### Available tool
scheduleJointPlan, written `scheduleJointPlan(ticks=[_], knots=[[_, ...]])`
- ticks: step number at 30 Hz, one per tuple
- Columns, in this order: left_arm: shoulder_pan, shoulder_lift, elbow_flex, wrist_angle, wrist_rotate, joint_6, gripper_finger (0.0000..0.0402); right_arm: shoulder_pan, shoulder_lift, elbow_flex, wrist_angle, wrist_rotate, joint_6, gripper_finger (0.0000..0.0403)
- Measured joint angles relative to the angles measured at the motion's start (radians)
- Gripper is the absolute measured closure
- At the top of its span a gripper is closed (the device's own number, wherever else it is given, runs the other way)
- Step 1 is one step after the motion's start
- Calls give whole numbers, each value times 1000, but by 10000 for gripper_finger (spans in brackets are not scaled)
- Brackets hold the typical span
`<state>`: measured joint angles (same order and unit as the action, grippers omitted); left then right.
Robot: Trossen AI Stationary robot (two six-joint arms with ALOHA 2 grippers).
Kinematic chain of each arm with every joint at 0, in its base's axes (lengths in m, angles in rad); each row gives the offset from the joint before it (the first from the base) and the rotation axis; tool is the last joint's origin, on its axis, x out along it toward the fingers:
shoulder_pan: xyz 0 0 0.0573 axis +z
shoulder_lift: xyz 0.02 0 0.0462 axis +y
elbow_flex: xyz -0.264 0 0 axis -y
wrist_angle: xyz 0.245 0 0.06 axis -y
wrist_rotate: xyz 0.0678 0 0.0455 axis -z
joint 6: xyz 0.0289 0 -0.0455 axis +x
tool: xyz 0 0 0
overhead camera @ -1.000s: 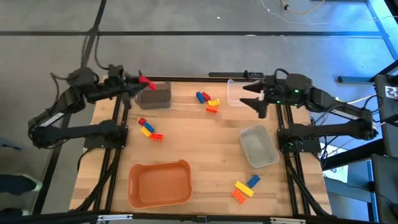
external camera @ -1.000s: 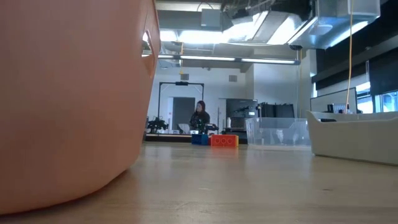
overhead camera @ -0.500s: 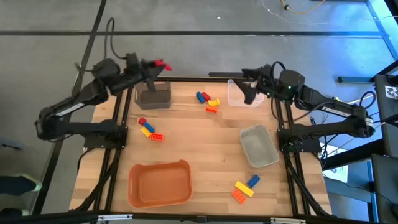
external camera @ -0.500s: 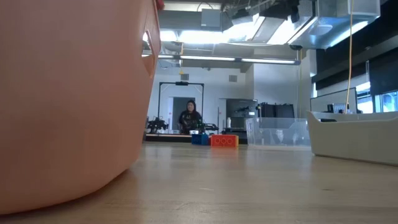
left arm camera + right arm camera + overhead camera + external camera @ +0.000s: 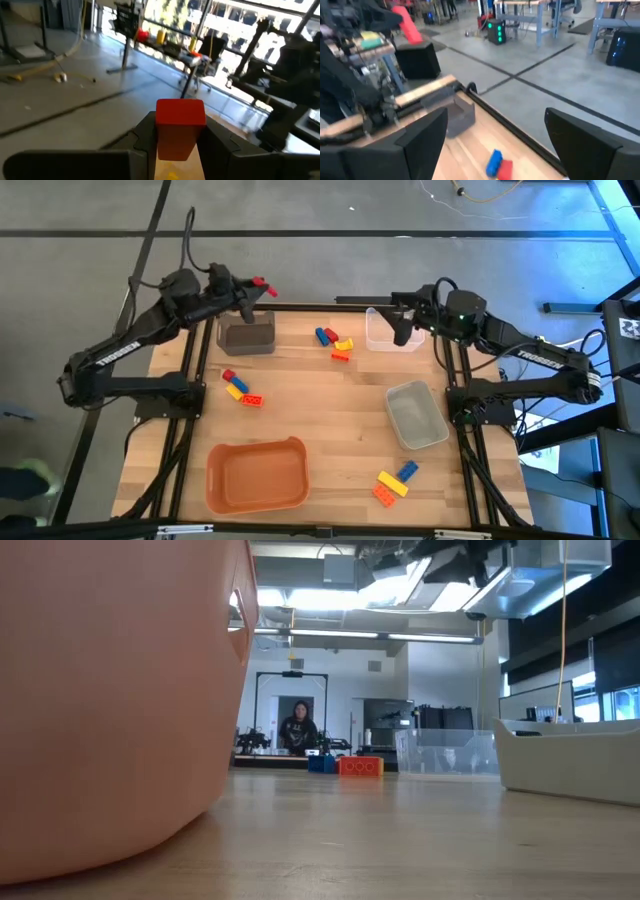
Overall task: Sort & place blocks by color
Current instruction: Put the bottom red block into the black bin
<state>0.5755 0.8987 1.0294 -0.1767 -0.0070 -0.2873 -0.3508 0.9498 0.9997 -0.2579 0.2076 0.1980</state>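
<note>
Swung farther back past the table's rear edge since a second ago: left gripper (image 5: pixel 252 288), fingers (image 5: pixel 145 131) clamped on a red block (image 5: pixel 180 126) (upright between them), high up, beyond the dark bin (image 5: pixel 247 337). Right gripper (image 5: pixel 400 320) over the clear bin (image 5: pixel 392 332), fingers (image 5: pixel 420 142) spread wide, nothing between. Blue, red, yellow and orange blocks (image 5: pixel 333 342) between both grippers; more near the orange bin (image 5: pixel 256 476).

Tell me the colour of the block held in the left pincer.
Red. The block shows best in the left wrist view, clamped in the left pincer.
</note>
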Motion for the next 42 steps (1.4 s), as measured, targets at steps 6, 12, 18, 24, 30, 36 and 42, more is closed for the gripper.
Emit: scheduleJointPlan(ticks=[6, 12, 18, 24, 30, 36, 42], knots=[[0, -121, 0, -175, 43, -85, 307, 0, -51, 0, -148, -56, 5, 71], [0, -145, 0, -187, -28, -67, 307, 0, -53, 0, -132, -30, 7, 71], [0, -65, 0, -129, -279, 58, 307, 0, 11, 0, -71, 151, 61, 71], [2, 110, -2, -80, -633, 48, 307, -21, 113, -2, -27, 558, 258, 71], [85, 178, 6, -109, -553, 37, 307, -67, 118, -3, -69, 524, 363, 71], [174, 186, 13, -477, -316, -46, 307, -151, 99, -2, -267, 222, 479, 71], [211, 223, 15, -632, -166, -52, 307, -155, 100, -2, -408, 136, 508, 71]])
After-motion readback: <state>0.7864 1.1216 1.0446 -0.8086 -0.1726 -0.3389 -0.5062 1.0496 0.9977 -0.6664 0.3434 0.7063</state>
